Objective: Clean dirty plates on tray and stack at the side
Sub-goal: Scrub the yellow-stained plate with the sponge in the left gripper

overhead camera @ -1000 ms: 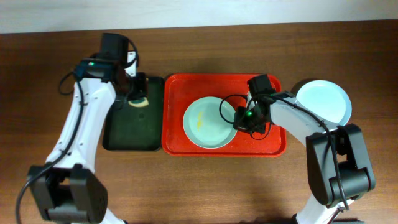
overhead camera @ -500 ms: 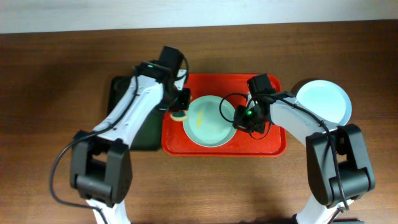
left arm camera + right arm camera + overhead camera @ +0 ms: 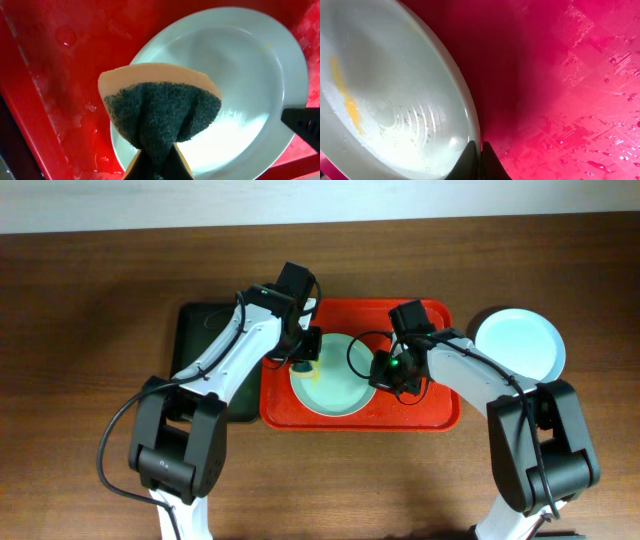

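A pale mint plate (image 3: 335,388) sits in the red tray (image 3: 440,416), a yellow smear (image 3: 349,107) on its wet face. Its right rim is pinched between the closed fingers of the right gripper (image 3: 386,373). The left gripper (image 3: 303,358) clamps a folded sponge (image 3: 160,107) over the plate's left edge, green scouring side out. A pale blue plate (image 3: 520,342) rests on the table (image 3: 80,330) just right of the tray, and a dark tray (image 3: 200,385) lies to its left.

White arms (image 3: 225,360) with black joints (image 3: 165,455), black cables (image 3: 112,442), green light (image 3: 398,364).

Left rim of the mint plate (image 3: 340,385) beneath the sponge (image 3: 304,366)
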### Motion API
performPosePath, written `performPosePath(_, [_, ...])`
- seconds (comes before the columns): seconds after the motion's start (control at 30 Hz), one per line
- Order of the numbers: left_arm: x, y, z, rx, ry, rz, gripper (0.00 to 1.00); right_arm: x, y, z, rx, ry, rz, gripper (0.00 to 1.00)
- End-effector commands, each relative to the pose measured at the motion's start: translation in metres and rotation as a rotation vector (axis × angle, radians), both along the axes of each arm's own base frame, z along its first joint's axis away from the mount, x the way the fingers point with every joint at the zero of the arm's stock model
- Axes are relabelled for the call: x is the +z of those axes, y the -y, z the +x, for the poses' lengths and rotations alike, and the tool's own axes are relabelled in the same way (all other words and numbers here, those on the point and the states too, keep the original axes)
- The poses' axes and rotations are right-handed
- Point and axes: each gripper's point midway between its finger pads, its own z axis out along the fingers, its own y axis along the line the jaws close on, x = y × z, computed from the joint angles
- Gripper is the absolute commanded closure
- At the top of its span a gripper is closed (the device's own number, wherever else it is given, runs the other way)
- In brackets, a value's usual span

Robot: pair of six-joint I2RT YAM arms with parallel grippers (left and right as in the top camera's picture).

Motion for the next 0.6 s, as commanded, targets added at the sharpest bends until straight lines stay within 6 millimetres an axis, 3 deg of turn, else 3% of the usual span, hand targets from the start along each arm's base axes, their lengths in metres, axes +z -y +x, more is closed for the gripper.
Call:
performPosePath(0.0, [-0.009, 0.007, -0.004, 0.021, -0.020, 0.003, 1.00, -0.001, 0.000, 0.005, -0.007, 0.011, -0.023, 0.96])
performPosePath(0.27, [-0.037, 0.002, -0.005, 0.068, -0.047, 0.088, 1.00, -0.002, 0.001, 0.004, -0.008, 0.009, -0.028, 0.96])
performPosePath(0.57, [-0.090, 0.009, -0.019, 0.066, -0.174, 0.089, 1.00, -0.002, 0.001, 0.004, -0.008, 0.009, -0.028, 0.96])
